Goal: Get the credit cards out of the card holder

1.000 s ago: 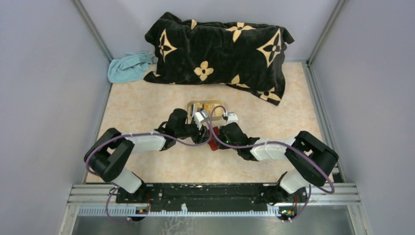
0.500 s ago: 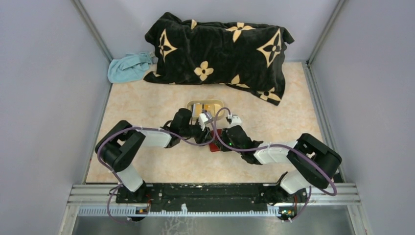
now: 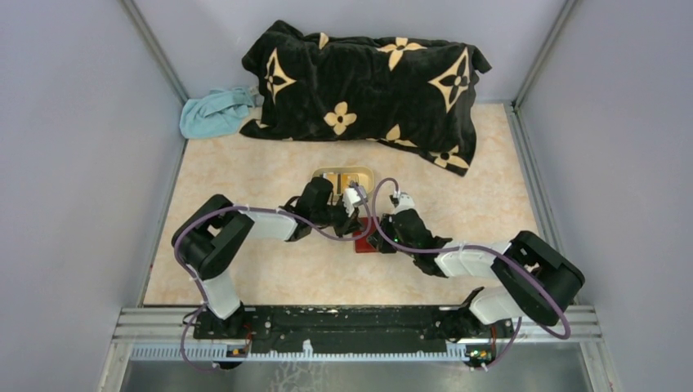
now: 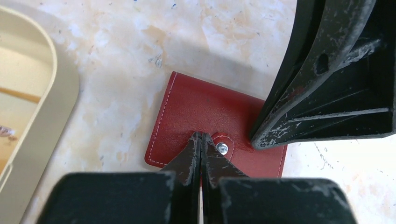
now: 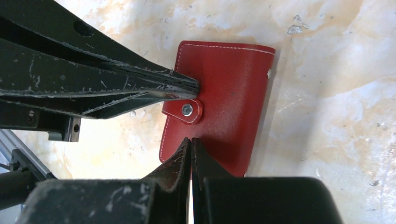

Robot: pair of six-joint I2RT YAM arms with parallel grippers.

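- Midway across the counter [image 3: 245,188], between the two arms, the card holder [image 3: 364,241] is laid flat and folded shut, red cover uppermost.
- No credit cards are seen loose beside it in either wrist view. They are judged to be inside, hidden by the cover.
- The left hand [image 4: 201,138] is seen with its fingers pressed together. Its tips are set at the tab [image 4: 218,142], just beside the metal stud [image 4: 222,149]. Whether the tab's edge is nipped between them cannot be told.
- The right hand [image 5: 191,142] is likewise closed with nothing between its fingers. Its tips rest on the cover just beside the tab, so the holder appears to be pinned down.
- The tab is wrapped over the long edge that faces the left hand, so that hand is the nearer and better placed.
- The holder's long axis runs across the left hand's line of reach and roughly straight away from the right hand.
- The coming move is judged to turn on the tab being lifted off its stud while the cover is held flat.
- A beige tray [image 3: 321,174] lies just behind the holder, apart from it. Something orange-yellow is seen in it, too small to name.
- A black patterned pillow [image 3: 368,82] and a teal cloth [image 3: 214,113] lie well apart at the far edge.
- Only the two hands themselves stand in the way: both sets of tips are crowded over one small cover.
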